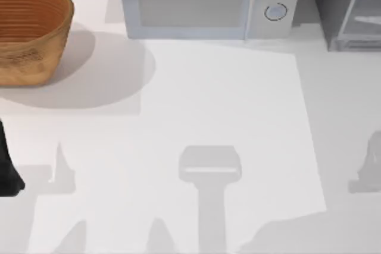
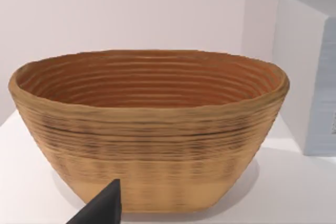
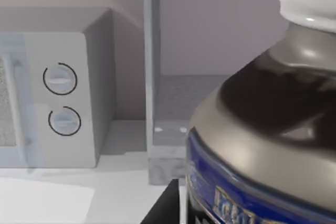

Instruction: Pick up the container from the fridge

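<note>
The container, a bottle with a white cap, dark contents and a blue label, hangs very close in the right wrist view, in front of the fridge. My right gripper is shut on it, and one black finger shows against its side. The fridge is the dark grey cabinet at the table's back right. Its grey interior stands open behind a pale upright frame. My left gripper is parked at the table's left edge, facing the basket.
A large woven tan basket stands at the back left. The pale silver microwave with two round knobs sits at the back middle, next to the fridge. A bright patch of light covers the table's middle.
</note>
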Motion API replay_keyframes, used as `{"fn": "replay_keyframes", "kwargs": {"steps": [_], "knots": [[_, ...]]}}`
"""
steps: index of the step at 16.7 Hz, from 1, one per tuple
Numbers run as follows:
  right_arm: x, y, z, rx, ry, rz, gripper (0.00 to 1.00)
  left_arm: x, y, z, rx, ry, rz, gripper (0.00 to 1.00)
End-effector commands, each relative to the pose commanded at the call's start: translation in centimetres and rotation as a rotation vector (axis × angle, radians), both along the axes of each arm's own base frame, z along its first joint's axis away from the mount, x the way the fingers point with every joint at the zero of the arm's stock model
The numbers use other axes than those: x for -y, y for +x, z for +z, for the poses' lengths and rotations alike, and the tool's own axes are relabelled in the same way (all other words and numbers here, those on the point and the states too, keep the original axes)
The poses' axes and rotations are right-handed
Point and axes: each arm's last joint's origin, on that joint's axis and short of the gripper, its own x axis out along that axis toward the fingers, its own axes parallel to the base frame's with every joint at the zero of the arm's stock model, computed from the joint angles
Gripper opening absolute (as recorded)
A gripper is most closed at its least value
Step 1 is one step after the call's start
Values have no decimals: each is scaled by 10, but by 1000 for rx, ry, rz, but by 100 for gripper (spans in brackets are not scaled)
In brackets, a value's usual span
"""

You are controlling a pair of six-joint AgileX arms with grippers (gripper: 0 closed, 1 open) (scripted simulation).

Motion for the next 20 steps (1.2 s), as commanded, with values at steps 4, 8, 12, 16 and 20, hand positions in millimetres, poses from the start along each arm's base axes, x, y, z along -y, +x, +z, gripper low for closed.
{"fn": "replay_keyframes", "kwargs": {"steps": [4,8,12,16,20], "knots": [[-13,3,47,126,3,40,0,0,0,0,0,0,0,100],[-43,26,99,193,52,74,0,0,0,0,0,0,0,100],[-108,66,118,138,95,94,0,0,0,0,0,0,0,100],[-205,89,93,37,76,86,0,0,0,0,0,0,0,100],[-298,77,41,-22,23,50,0,0,0,0,0,0,0,100]]}}
